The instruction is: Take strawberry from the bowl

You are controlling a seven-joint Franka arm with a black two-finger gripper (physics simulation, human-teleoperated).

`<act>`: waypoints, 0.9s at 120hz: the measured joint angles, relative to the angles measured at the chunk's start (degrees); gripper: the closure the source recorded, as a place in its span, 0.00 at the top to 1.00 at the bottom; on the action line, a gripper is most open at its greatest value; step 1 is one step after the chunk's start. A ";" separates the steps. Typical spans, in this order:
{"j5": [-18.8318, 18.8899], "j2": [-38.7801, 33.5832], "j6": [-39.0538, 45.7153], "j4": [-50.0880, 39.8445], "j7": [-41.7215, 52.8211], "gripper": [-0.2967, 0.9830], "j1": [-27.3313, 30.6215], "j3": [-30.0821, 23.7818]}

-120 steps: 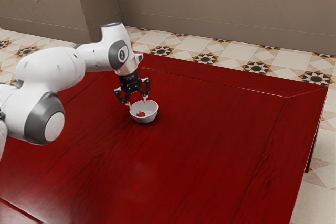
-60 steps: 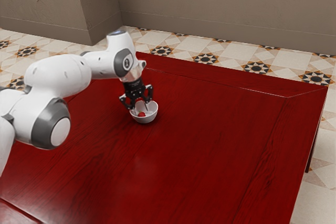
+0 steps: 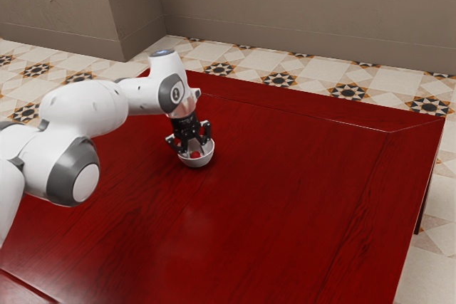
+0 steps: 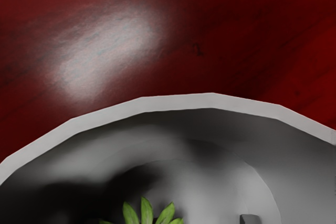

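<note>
Red wood gleams across the surface (image 3: 299, 197) in the exterior view, with patterned floor tiles (image 3: 348, 92) beyond it and a plain wall (image 3: 299, 5) at twelve o'clock. And here's the arm (image 3: 85, 108), reaching in from nine o'clock! The white bowl (image 3: 196, 163) sits just off the view's centre, toward eight o'clock, and the gripper (image 3: 195, 150) is right down in it, fingers open around the strawberry (image 3: 195, 155).

Over to the wrist view: green leaves crown the strawberry inside the bowl's pale rim, and a dark fingertip (image 4: 250, 219) stands beside them, a gap between. A bright glare lights the red wood outside.
</note>
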 joint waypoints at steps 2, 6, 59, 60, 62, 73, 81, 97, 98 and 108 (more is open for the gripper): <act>-0.03 -0.01 0.03 0.00 -0.05 0.49 -0.01 0.01; -0.06 -0.03 0.07 -0.01 -0.16 0.49 -0.01 0.02; 0.46 -0.41 -0.23 -0.08 -1.09 0.36 -0.20 0.42; 0.48 -0.41 -0.23 -0.08 -1.10 0.36 -0.20 0.42; 0.50 -0.41 -0.24 -0.08 -1.11 0.36 -0.20 0.43; 0.66 -0.42 -0.25 -0.08 -1.18 0.36 -0.19 0.40; 0.70 -0.44 -0.25 -0.10 -1.23 0.35 -0.19 0.42; 0.95 -0.92 -0.37 -0.02 -1.39 0.30 -0.19 0.57; 0.96 -0.96 -0.38 -0.01 -1.40 0.30 -0.19 0.58; 1.16 -1.45 -0.51 0.22 -1.54 0.29 -0.19 0.62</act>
